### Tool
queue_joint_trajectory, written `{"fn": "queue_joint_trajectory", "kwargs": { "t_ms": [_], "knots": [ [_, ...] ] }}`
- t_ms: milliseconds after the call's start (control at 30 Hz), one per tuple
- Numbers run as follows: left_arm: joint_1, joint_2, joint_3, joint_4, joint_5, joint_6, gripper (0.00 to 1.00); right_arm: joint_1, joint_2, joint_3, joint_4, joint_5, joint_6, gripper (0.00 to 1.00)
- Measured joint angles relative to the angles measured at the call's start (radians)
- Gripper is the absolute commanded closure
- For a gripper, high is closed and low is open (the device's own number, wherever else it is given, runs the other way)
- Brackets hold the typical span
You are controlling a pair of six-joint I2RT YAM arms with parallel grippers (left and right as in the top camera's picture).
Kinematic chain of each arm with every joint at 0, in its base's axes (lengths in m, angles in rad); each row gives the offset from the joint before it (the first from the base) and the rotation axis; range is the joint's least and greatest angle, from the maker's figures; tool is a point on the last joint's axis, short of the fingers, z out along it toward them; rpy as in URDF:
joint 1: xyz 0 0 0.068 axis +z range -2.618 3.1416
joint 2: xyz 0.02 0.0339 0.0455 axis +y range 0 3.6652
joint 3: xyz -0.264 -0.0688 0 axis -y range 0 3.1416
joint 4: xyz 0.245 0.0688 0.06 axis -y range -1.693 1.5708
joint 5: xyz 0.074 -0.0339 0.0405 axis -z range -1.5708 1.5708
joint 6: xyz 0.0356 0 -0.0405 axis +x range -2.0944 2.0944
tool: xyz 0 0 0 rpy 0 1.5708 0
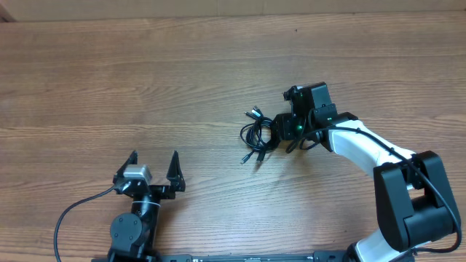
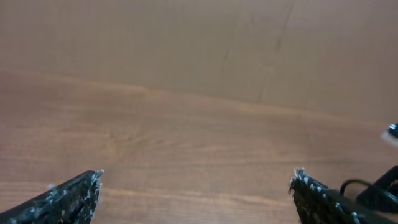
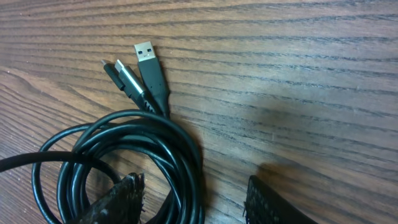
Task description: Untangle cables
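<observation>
Right gripper at the coiled cables, jaws parted.
Its fingers stand apart with the coil's edge between them, clamping nothing. The black loops lie on the wooden table, right of centre, and two silver-tipped plugs stick out side by side beyond the coil. Left gripper sits well apart from them near the front edge, spread wide and empty.
</observation>
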Motion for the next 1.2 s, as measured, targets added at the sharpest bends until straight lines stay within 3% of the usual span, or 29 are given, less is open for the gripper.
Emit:
{"fn": "queue_joint_trajectory", "kwargs": {
  "t_ms": [133, 333, 600, 900, 1200],
  "knots": [
    [0.0, 0.0, 0.0, 0.031, -0.027, 0.005, 0.0, 0.0, 0.0, 0.0, 0.018, -0.002, 0.003, 0.48],
    [0.0, -0.001, 0.004, 0.222, -0.042, 0.025, 0.01, -0.002, 0.0, 0.01, 0.031, -0.002, 0.004, 0.49],
    [0.0, 0.036, 0.194, 0.072, -0.043, 0.08, 0.0, -0.031, 0.0, 0.108, -0.014, -0.003, 0.05, 0.48],
    [0.0, 0.402, 0.575, -0.029, 0.073, 0.109, 0.01, -0.035, 0.0, 0.185, -0.031, -0.003, 0.072, 0.48],
    [0.0, 0.893, 0.986, -0.277, 0.31, 0.109, 0.0, -0.097, 0.0, 0.205, -0.06, -0.004, 0.079, 0.47]
  ]
}}
